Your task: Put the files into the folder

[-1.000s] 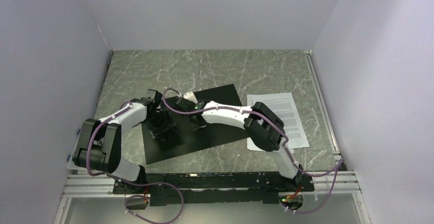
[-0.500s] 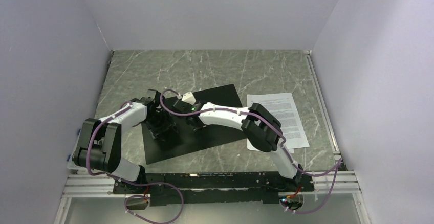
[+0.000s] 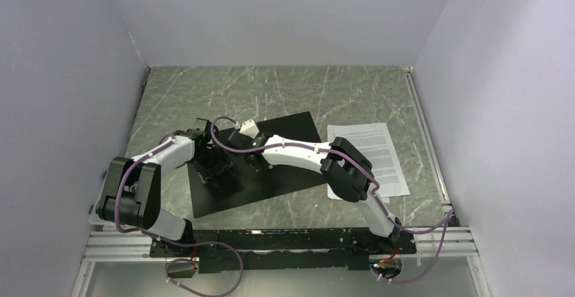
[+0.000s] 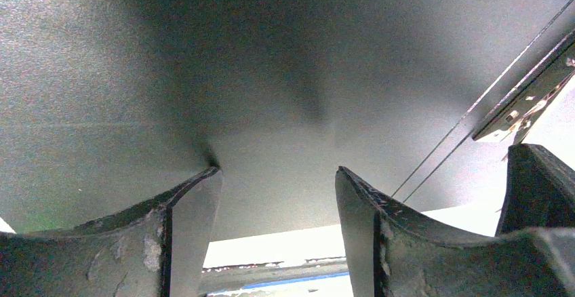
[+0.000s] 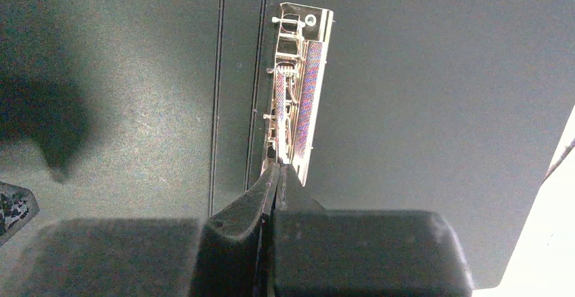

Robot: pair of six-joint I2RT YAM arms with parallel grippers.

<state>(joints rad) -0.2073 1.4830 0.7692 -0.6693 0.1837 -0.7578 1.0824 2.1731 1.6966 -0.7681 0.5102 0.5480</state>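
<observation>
The folder (image 3: pixel 288 175) lies open on the table, black inside facing up. Its metal clip (image 5: pixel 298 93) runs beside the spine creases. My right gripper (image 5: pixel 276 168) is shut on the near end of the clip; in the top view it (image 3: pixel 252 162) is over the folder's middle. My left gripper (image 3: pixel 215 169) is open, with its fingertips down on the left half of the folder (image 4: pixel 271 73) and nothing between them. The clip also shows at the right edge of the left wrist view (image 4: pixel 522 104). The files (image 3: pixel 376 156), white printed sheets, lie flat on the table to the right of the folder, partly under my right arm.
The table is green-grey marble (image 3: pixel 271 90), enclosed by white walls at the back and on both sides. A metal rail (image 3: pixel 271 243) runs along the near edge at the arm bases. My two wrists are close together over the folder.
My right wrist has shifted a little to the left and back over the folder's spine. The left arm, the folder and the files have stayed put.
</observation>
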